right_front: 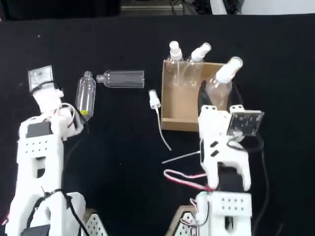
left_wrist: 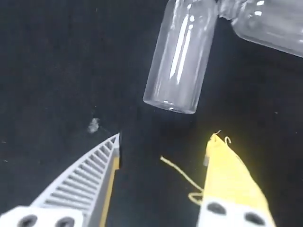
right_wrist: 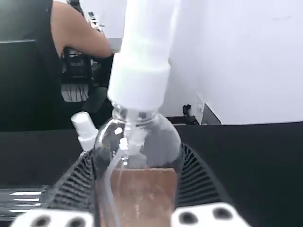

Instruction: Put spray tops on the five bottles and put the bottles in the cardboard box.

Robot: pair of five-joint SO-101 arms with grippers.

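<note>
Right wrist view: spray-topped bottle [right_wrist: 141, 135] in right tool [right_wrist: 139, 155] at cardboard box [right_wrist: 137, 201]

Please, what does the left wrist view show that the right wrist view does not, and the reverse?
Left wrist view, not the right: the open left tool, one finger yellow, facing two uncapped bottles that lie flat. The near bottle has its base toward the tool, and the far bottle lies by its neck end.
Right wrist view, not the left: the right tool closed on a capped bottle with a white spray top, the cardboard box below it, and a second spray top behind.
Both: the black table.
</note>
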